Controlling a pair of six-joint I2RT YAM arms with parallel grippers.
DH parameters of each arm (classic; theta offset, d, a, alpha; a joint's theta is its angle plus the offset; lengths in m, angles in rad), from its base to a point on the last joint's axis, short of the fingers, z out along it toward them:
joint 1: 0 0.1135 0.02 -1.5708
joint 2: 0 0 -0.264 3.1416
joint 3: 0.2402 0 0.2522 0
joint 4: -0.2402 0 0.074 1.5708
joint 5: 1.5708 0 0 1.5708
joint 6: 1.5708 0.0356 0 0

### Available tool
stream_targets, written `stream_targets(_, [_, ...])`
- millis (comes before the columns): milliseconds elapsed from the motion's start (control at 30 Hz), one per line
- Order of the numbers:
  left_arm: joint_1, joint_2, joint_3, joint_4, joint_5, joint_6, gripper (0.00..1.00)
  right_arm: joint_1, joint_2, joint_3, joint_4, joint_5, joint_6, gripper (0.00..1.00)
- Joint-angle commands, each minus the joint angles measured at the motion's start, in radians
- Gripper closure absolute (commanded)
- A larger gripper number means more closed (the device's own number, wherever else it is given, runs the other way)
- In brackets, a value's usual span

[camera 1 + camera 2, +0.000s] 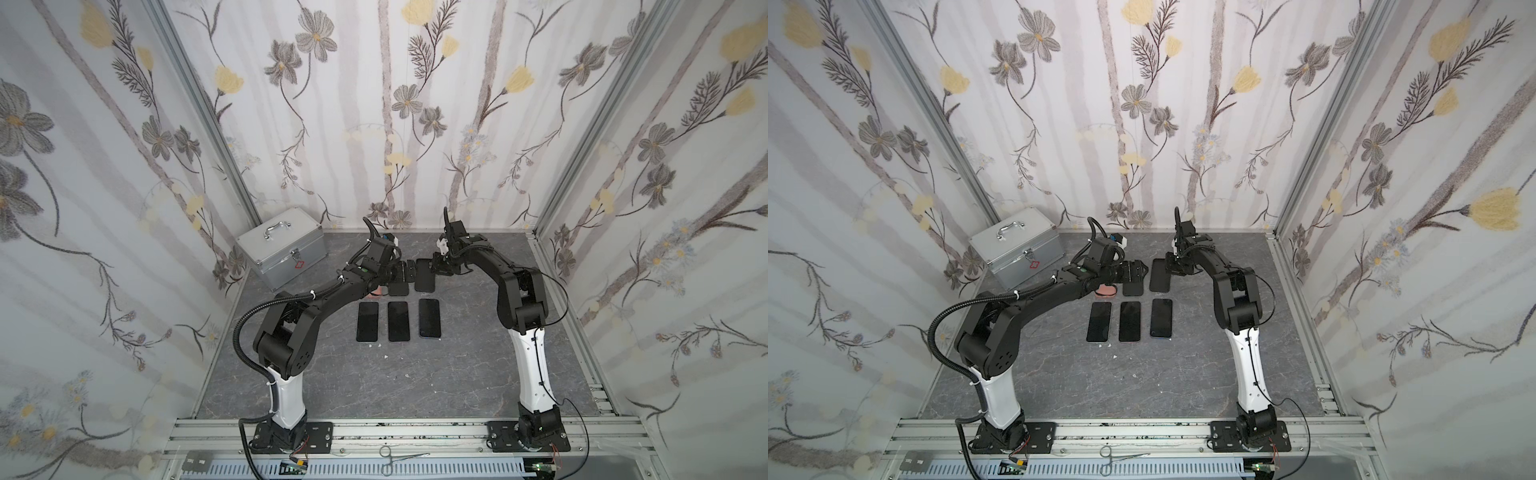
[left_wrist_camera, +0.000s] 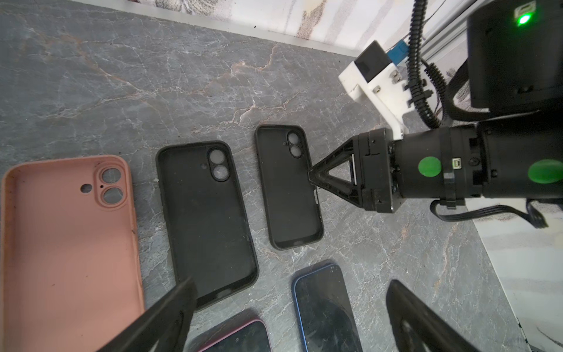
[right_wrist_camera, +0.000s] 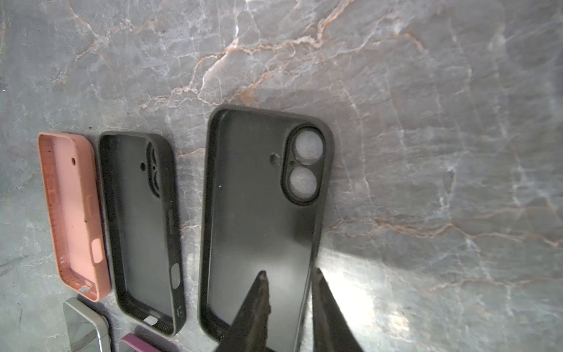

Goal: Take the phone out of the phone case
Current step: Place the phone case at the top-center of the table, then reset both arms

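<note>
Floral-papered walls enclose a grey marble table, where two black arms reach away from their bases. Left of the left gripper and farther back stands a shut silver box. Three bare phones lie screens up in a row on the base side of both grippers. Three cases lie in a second row under the grippers: a pink case, a middle case and a right case. All are empty, with their long axes pointing away from the bases. The left gripper hovers wide open over the middle case, holding nothing. The right gripper is at the right case, jaws slightly apart astride its long side wall and not pinching it. Every phone appears to be out already, so the right gripper likely only needs to lift clear.
</note>
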Motion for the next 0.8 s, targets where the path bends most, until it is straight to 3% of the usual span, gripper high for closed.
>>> stream_targets(0, [0.001,-0.032,-0.011,0.034,-0.005,0.0,0.0,0.0,-0.009,0.026,-0.006,-0.016,-0.011,0.69])
stream_targets(200, [-0.007,-0.183,-0.066,0.053,-0.093,0.007,0.0,0.0,-0.184,-0.022,-0.005,-0.002,-0.006,0.5])
stream_targets(333, [-0.014,-0.332,-0.197,0.102,-0.159,0.012,0.0,0.004,-0.391,-0.183,0.088,0.021,0.007,0.38])
stream_targets(600, [-0.018,-0.726,-0.592,0.327,-0.332,0.044,0.0,0.012,-0.799,-0.589,0.349,0.059,0.065,0.22])
stream_targets(767, [-0.015,-0.976,-0.843,0.443,-0.453,0.099,0.0,0.008,-1.063,-0.857,0.54,0.177,0.091,0.2])
